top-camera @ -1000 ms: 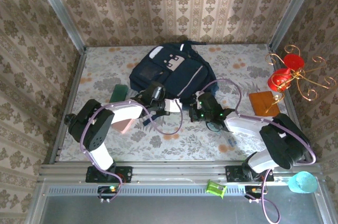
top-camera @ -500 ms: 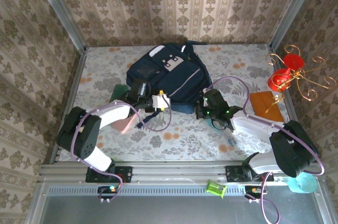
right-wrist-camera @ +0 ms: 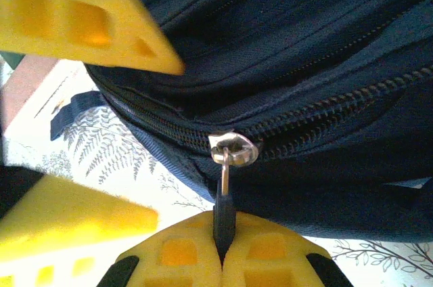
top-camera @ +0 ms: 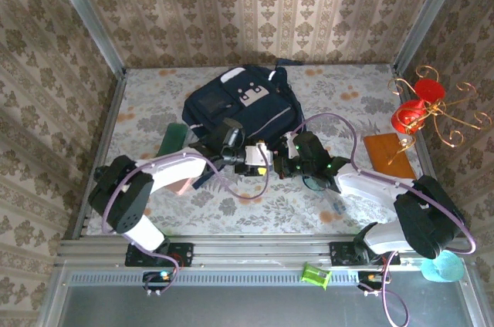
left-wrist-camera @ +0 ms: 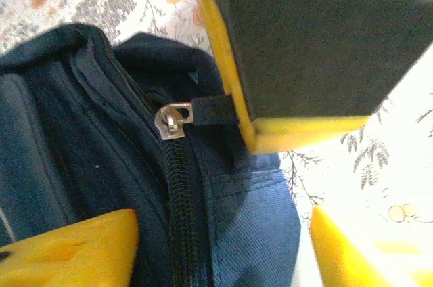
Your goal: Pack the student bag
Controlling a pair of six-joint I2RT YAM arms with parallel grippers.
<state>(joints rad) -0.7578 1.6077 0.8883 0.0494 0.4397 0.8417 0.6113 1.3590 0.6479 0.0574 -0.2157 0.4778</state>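
The student bag (top-camera: 243,105), a dark navy backpack with a white-and-grey patch, lies flat at the table's middle back. My right gripper (top-camera: 289,159) is at its near edge, shut on the black zip pull (right-wrist-camera: 223,214) that hangs from the silver slider (right-wrist-camera: 233,147). My left gripper (top-camera: 262,160) stands just left of it, open. Its yellow fingertips (left-wrist-camera: 67,253) straddle the bag's zipped near edge (left-wrist-camera: 223,233) without touching it. The slider (left-wrist-camera: 172,119) and the right gripper's finger show close ahead in the left wrist view.
A green flat object (top-camera: 173,137) and a pink one (top-camera: 184,182) lie left of the bag. An orange notebook (top-camera: 384,150) and a wire stand with red cups (top-camera: 419,107) are at the right. A teal cup (top-camera: 442,267) sits off the front rail.
My left gripper was shut a second ago and has opened. It swung left, then came back right, close to the right gripper. The bag shifted slightly.
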